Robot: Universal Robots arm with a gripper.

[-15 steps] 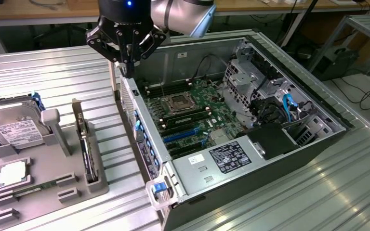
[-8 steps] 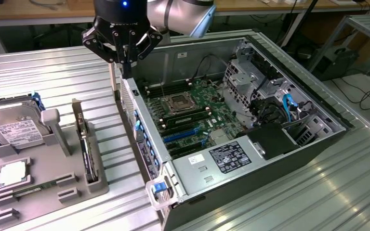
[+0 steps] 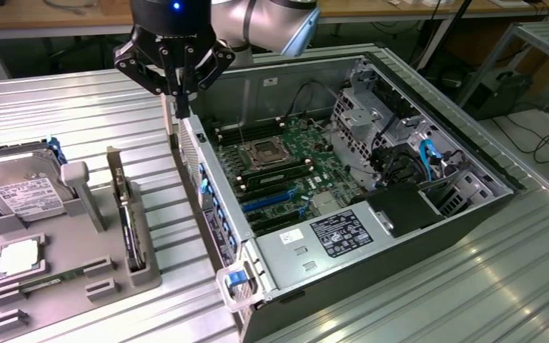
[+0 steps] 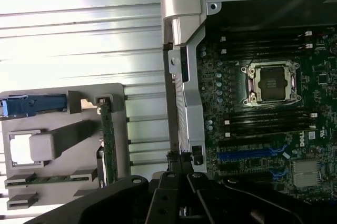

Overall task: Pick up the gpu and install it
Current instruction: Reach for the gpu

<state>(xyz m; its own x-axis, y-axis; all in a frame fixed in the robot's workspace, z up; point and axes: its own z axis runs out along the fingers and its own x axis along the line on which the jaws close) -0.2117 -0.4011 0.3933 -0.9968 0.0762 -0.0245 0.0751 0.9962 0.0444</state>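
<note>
The gripper (image 3: pixel 181 100) hovers over the computer case (image 3: pixel 284 246), jaws together and empty, while the gpu (image 3: pixel 126 214) stands edge-on in its holder (image 3: pixel 65 275), easy to grab.

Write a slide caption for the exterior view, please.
The hand hovers by the open case edge; the gpu stands edge-on in the grey holder.

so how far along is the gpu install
Nothing looks done yet. The gpu stands edge-on in the grey holder tray outside the computer case, not picked up. The gripper hangs over the case's rear wall, apart from the card. The blue expansion slots on the motherboard are empty, so both pickup and installation remain.
</note>
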